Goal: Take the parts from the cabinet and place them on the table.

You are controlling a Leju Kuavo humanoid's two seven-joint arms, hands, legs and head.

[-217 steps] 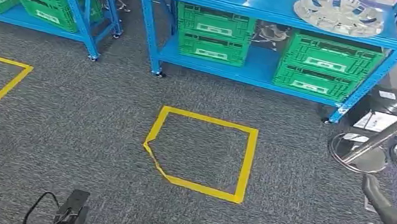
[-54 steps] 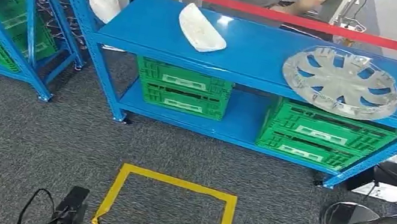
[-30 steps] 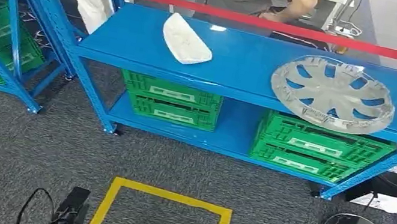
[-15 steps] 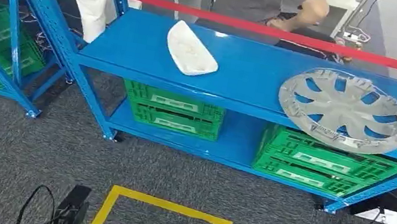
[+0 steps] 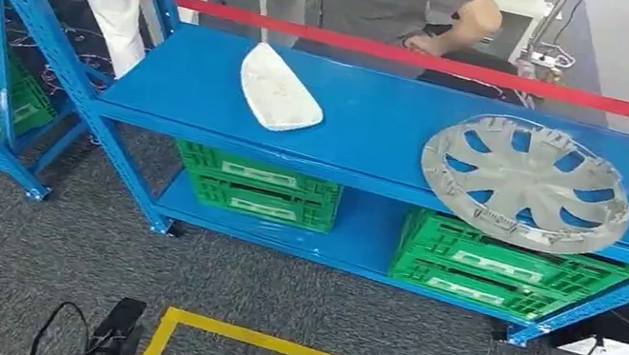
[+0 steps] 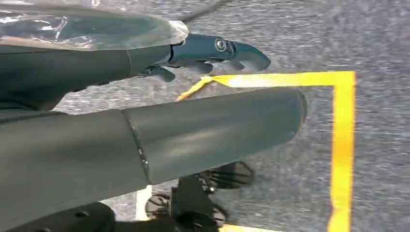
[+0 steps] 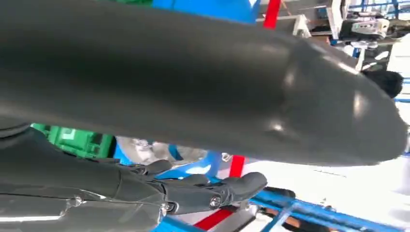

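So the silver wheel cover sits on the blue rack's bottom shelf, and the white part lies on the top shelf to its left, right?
Not quite. The head view shows the silver wheel cover on the top shelf of the blue rack, not the bottom one, which holds green crates. The white part does lie on the top shelf, to its left.

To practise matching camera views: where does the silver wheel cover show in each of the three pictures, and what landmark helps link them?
Head view: the silver wheel cover lies on the right of the blue rack's top shelf.
Left wrist view: not in it; carpet and yellow floor tape there.
Right wrist view: a silver piece of it peeks between the right hand's thumb and fingers.
Shared landmark: the red barrier tape.
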